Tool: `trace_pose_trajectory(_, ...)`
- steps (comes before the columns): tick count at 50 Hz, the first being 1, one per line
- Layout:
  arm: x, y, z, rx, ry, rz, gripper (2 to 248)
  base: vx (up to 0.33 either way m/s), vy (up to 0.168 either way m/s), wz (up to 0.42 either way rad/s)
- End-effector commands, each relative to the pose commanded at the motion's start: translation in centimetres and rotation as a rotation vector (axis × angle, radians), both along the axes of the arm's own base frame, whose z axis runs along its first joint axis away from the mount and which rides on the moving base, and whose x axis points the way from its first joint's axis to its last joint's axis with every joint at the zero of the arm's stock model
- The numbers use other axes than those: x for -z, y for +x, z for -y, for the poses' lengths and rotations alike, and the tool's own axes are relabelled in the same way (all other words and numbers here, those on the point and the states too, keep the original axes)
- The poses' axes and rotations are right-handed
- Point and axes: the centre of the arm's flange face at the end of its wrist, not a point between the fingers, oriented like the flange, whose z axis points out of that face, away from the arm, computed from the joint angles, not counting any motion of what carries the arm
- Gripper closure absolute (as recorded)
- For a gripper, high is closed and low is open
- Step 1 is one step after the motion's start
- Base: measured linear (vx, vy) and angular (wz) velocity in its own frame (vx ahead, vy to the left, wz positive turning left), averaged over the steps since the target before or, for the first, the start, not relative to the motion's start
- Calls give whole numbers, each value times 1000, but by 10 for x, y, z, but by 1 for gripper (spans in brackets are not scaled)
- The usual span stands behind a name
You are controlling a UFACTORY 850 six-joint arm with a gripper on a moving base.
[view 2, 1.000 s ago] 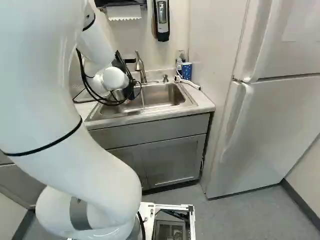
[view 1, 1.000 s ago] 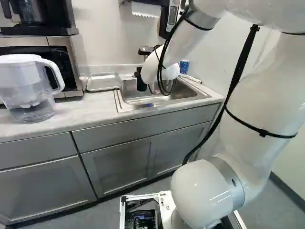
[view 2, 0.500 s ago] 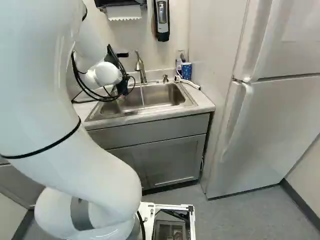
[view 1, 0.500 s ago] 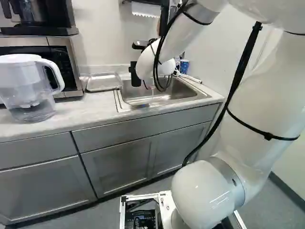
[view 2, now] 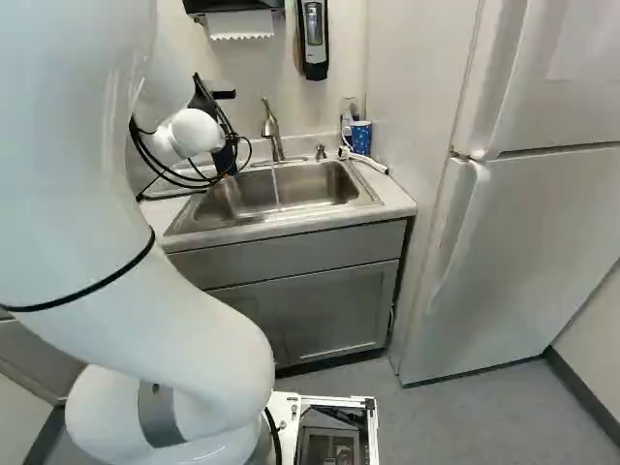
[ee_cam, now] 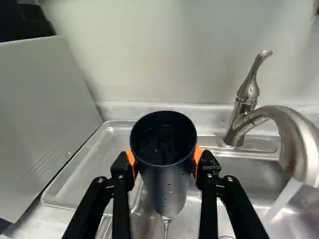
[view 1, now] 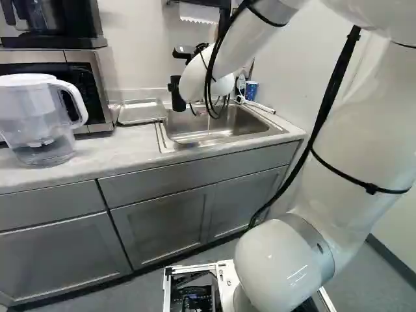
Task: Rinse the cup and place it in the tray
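Note:
My gripper is a black shape at the arm's end, left of the sink's middle in the left base view. Seen from the wrist, the gripper has its orange pads pressed against both sides of a dark blue cup. The cup's mouth faces the wrist camera, and a thin trickle falls from its lower end. It hangs where the sink meets the metal tray; the tray lies on the counter. Water runs from the faucet, beside the cup.
The sink has a metal rim and the faucet behind it. A blue patterned cup and a white hose are at its far corner. A microwave and a pitcher stand beyond the tray; a fridge is opposite.
The arm's end has moved away from the faucet toward the tray and risen a little, carrying the cup. The water stream now shows free in the right base view. The base has not moved.

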Motion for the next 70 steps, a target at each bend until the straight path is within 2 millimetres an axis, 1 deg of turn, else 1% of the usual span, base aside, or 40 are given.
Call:
trace_pose_trajectory(30, -28, 0, -32, -62, -20, 19, 126, 0, 0, 0)
trace_pose_trajectory(36, -28, -1, -34, -64, -15, 17, 126, 0, 0, 0)
trace_pose_trajectory(70, -28, -1, -34, 21, 274, -121, 126, 0, 0, 0)
